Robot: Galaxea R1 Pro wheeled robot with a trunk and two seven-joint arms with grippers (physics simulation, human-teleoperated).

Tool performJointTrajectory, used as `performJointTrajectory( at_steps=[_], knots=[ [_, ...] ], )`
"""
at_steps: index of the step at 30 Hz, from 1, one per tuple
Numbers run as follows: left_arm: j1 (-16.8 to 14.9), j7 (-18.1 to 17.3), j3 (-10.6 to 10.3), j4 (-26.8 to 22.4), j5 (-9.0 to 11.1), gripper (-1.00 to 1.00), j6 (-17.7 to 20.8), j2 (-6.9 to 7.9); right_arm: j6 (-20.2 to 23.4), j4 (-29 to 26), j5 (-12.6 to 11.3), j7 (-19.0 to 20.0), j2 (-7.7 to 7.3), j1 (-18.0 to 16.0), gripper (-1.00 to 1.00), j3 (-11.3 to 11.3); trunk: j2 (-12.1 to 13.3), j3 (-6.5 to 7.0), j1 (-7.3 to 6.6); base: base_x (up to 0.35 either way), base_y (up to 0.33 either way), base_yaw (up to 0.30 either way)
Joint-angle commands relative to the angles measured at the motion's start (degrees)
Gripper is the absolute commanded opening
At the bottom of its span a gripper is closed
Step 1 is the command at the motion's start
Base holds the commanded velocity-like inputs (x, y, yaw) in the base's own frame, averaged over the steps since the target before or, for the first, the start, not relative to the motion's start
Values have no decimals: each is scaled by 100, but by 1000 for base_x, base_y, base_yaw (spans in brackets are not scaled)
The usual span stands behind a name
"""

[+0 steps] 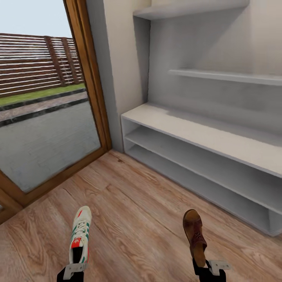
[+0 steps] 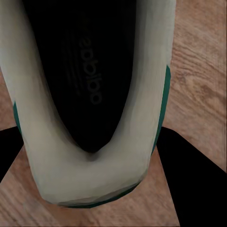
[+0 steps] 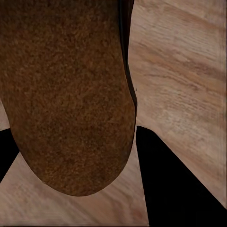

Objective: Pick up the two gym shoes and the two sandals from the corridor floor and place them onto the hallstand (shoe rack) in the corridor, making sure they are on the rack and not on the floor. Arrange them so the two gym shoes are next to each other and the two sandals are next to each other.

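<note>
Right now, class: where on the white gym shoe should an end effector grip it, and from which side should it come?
Grip the heel collar of the gym shoe, coming from behind the heel, as the left end effector does. The heel is the end nearest the robot, the toe points away, and the heel is narrow enough for the fingers to close on it from outside, one on each side.

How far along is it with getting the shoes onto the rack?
Nothing is on the rack yet; its shelves that show are bare. In hand: the left claw holds a gym shoe by the heel, the right claw a sandal. Left: place both, then fetch the other gym shoe and sandal and pair them up.
</note>
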Motion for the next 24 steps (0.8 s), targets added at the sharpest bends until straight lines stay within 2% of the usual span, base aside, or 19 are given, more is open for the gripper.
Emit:
performJointTrajectory(
  at_steps=[1, 24],
  knots=[
    [-2, -52, 51, 1, -32, -100, -16, -3, -6, -5, 0, 54, 5, -5, -100, -49, -2, -4, -1, 0, 0, -300],
    [-2, -52, 51, 1, -32, -100, -16, -3, -5, -5, 0, 54, 5, -5, -100, -48, -2, -4, -1, 0, 0, -300]
  ],
)
